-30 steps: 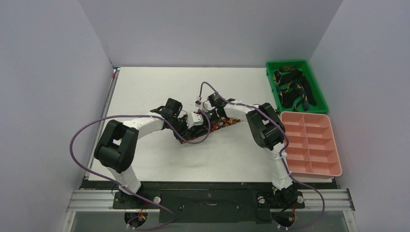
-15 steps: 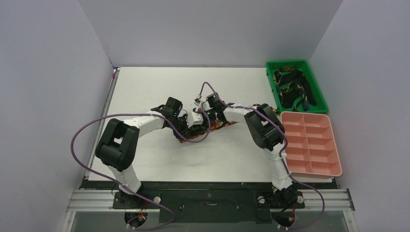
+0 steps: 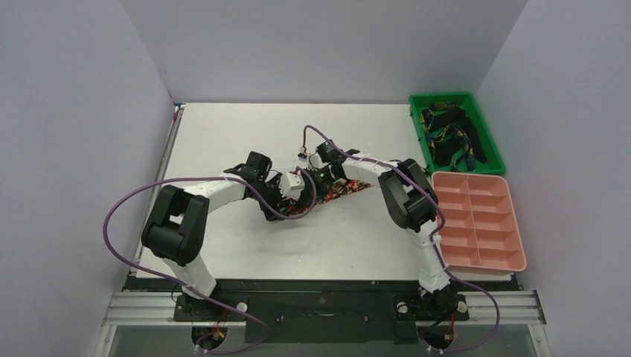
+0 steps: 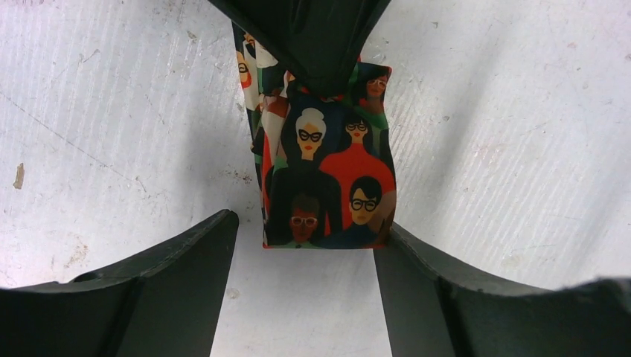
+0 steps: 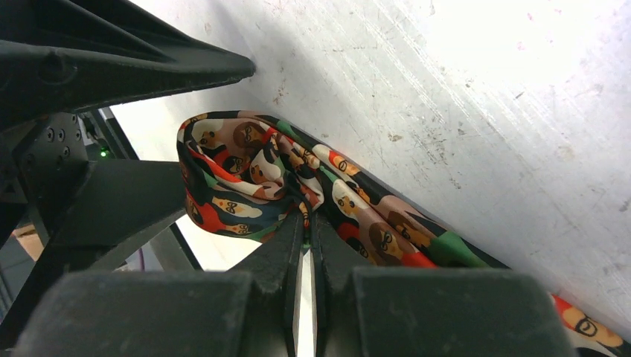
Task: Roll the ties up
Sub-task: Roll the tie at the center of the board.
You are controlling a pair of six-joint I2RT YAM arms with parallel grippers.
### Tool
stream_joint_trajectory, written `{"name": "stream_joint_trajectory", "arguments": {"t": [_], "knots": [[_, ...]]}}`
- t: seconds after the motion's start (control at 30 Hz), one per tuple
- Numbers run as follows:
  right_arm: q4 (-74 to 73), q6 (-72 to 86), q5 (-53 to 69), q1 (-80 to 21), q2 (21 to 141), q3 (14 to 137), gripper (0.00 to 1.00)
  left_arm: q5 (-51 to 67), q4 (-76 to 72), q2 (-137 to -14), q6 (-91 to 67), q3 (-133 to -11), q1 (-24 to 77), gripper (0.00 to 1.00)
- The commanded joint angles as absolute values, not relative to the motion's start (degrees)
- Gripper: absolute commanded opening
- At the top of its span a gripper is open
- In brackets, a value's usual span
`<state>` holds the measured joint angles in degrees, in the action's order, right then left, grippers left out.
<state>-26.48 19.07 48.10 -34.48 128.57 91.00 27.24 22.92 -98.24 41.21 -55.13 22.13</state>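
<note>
Silky printed tie [image 4: 327, 186] lies centrally on the table [image 3: 223, 134], its folded end pinched by our tightly closed right gripper [image 5: 306, 223], our left gripper [image 4: 305, 227] half-spread and empty astride it, so we risk the loose coil unrolling.

- Left fingers [image 4: 186, 253]: nearly closed a second ago; now parted, with the folded end of the printed tie [image 4: 327, 186] lying between them.
- Right fingers [image 5: 294, 245]: part open before; now closed, pinching a fold of the tie between their tips.
- Left wrist, top view: has shifted slightly leftward, away from the right fingers.
- Tie: the end nearest the left fingers has drawn in toward the right fingers, so less of it lies stretched along the tabletop [image 3: 223, 134].
</note>
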Motion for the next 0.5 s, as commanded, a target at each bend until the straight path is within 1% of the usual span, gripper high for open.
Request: {"name": "stream_joint_trajectory", "arguments": {"t": [0.0,0.2,0.3,0.33,0.4,0.47], "knots": [[-30.46,13.20,42.03,-34.54,130.10,92.56,0.00,27.82,22.40,-97.20,41.28,-54.90,22.27,0.64],[-30.36,13.39,40.79,-34.31,130.19,92.47,0.00,30.13,21.37,-97.13,39.38,-56.20,23.58,0.61],[-29.67,13.94,42.06,-34.24,129.34,92.43,0.00,31.08,21.05,-97.07,38.99,-57.03,24.08,0.52],[-28.78,14.65,42.92,-34.27,128.51,92.32,0.00,31.66,21.07,-97.10,38.88,-57.50,24.17,0.47],[-26.87,16.23,44.40,-34.27,127.16,91.77,0.00,32.44,21.13,-97.07,38.71,-58.10,24.42,0.40],[-25.11,17.99,45.88,-34.21,126.29,91.38,0.00,32.54,21.51,-97.07,38.68,-58.70,24.83,0.35]]}}
